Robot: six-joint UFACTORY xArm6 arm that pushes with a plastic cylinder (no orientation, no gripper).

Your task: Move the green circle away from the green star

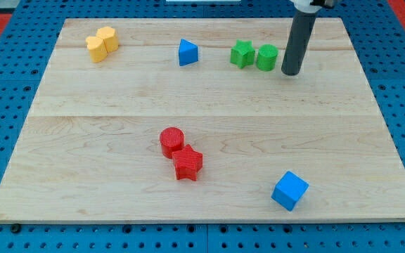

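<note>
Task not begun: green circle (pixel 266 57) just left of my tip (pixel 291 72), apparently touching green star (pixel 242 53) beyond it. No jaws; bare rod, free of both.

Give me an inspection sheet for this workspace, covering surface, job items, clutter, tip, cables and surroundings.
Surface: wooden board, flat.
Job's things: green circle touching the green star, on its right in the view.
Clutter: yellow blocks top left; blue triangle; red circle against red star; blue cube.
Grippers: none; my tip sits just right of the green circle, small gap.
Cables: nothing seen.
Surroundings: blue perforated base.
</note>
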